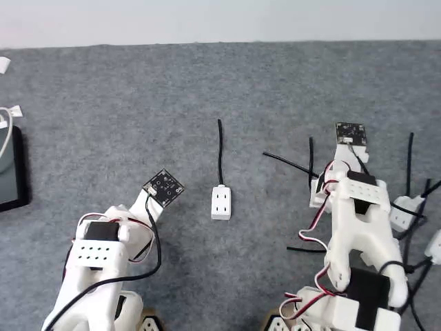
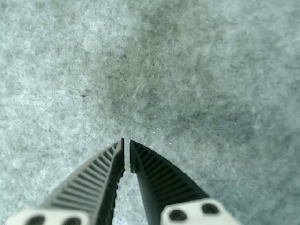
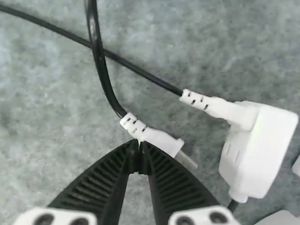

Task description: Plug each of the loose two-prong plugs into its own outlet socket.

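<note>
Fuzzy grey felt table (image 1: 138,89); boxy white outlet socket (image 1: 220,202), thin black cord (image 1: 220,148).

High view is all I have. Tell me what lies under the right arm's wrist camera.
Observer: A loose white two-prong plug on a black cord lies on the grey carpet, right at the tips of the right gripper.
Operator: Report that gripper's state.
Observer: Shut, tips together, holding nothing. The plug lies beyond the tips, not between them.
Operator: Now the other arm.
Observer: The left gripper is shut too, over bare carpet.
</note>
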Motion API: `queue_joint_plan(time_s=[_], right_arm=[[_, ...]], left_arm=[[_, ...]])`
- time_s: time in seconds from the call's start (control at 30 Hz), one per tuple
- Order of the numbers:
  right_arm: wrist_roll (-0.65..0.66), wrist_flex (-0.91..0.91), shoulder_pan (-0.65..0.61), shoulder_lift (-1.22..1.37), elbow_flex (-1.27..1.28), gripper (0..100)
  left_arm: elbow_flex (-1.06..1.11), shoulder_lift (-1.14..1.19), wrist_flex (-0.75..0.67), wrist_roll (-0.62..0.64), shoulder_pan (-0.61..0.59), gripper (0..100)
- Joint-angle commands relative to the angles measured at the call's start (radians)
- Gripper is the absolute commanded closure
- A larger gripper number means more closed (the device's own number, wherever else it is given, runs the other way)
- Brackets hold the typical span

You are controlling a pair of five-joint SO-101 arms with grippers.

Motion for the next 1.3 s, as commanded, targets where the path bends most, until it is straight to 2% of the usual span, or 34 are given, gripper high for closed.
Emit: queue_joint_plan(time_s=[0.0, 0.33, 0.6, 0.8, 0.93, 1.13, 1.27], right_arm=[[0.006, -0.031, 0.013, -0.01, -0.069, 99.0], [0.014, -0.074, 0.079, -0.008, -0.069, 99.0], [0.109, 0.074, -0.081, -0.012, -0.037, 99.0], [0.15, 0.082, -0.105, -0.012, -0.014, 99.0], [0.147, 0.082, -0.09, -0.022, -0.012, 98.9], [0.089, 0.054, 0.013, -0.119, 0.014, 98.9], [0.106, 0.045, 0.068, -0.127, 0.052, 99.0]], left_arm=[[-0.012, -0.012, -0.012, -0.012, -0.003, 99], [-0.012, -0.012, -0.012, -0.012, -0.003, 99], [-0.012, -0.012, -0.012, -0.011, -0.003, 99], [-0.012, -0.012, -0.012, -0.009, -0.003, 99], [-0.012, -0.012, -0.014, -0.009, -0.003, 99], [-0.012, -0.012, -0.014, -0.009, -0.003, 99], [-0.012, -0.012, -0.014, -0.009, -0.003, 99]])
